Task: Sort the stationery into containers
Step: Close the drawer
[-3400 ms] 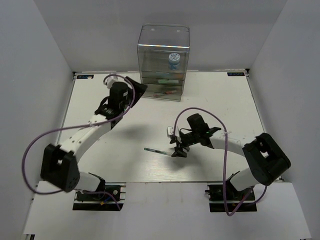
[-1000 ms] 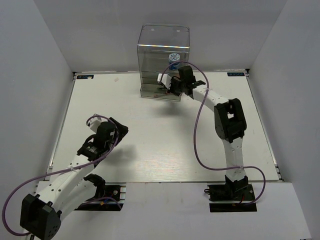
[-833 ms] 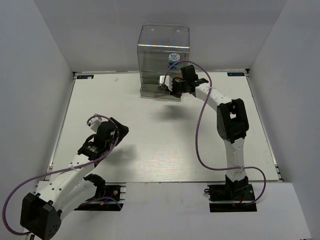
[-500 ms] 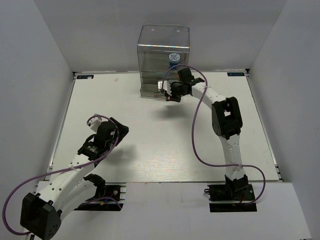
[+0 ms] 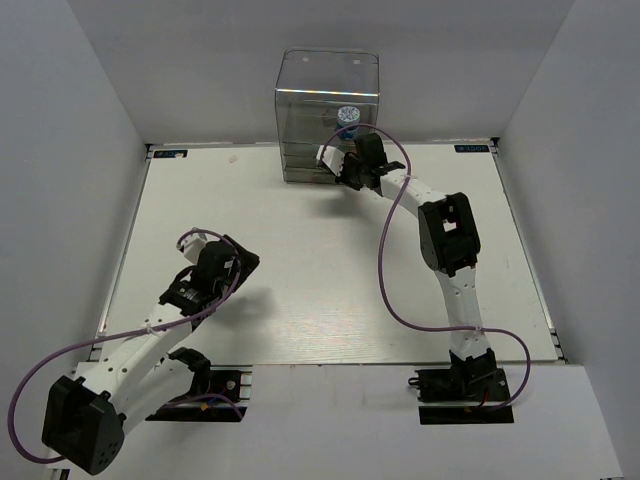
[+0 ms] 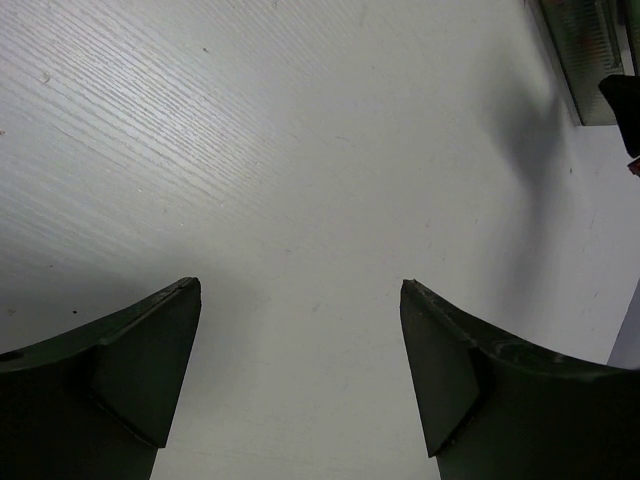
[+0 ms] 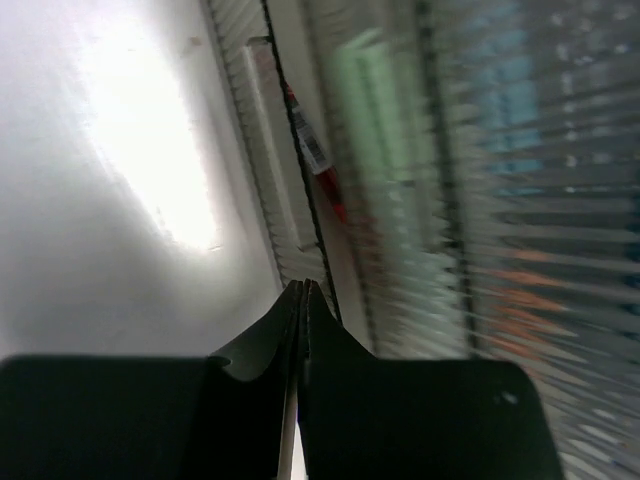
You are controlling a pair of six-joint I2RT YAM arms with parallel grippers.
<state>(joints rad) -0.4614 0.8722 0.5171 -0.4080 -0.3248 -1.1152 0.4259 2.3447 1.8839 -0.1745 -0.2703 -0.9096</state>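
The clear organiser (image 5: 327, 100) stands at the table's far edge, with the blue-and-white tape roll (image 5: 348, 116) in its tall upper compartment. My right gripper (image 5: 348, 176) is shut, empty, its tips (image 7: 302, 286) right at the front of the lower drawers (image 7: 262, 150). Through the ribbed drawer fronts I see a red pen (image 7: 315, 155), a pale-green marker (image 7: 372, 110), and blurred light-blue (image 7: 510, 100) and orange (image 7: 520, 305) shapes. My left gripper (image 5: 240, 262) hangs open over bare table, its fingers (image 6: 150, 350) wide apart around nothing.
The white table (image 5: 300, 300) is walled in by grey panels on three sides. A corner of the organiser (image 6: 585, 50) and a dark bit of the right gripper (image 6: 622, 100) show at the top right of the left wrist view.
My right gripper has moved forward from mid-table to the drawer fronts, and the lowest drawer looks further in. Earlier, a dark pen lay on the table; it has gone. The left arm has pulled back.
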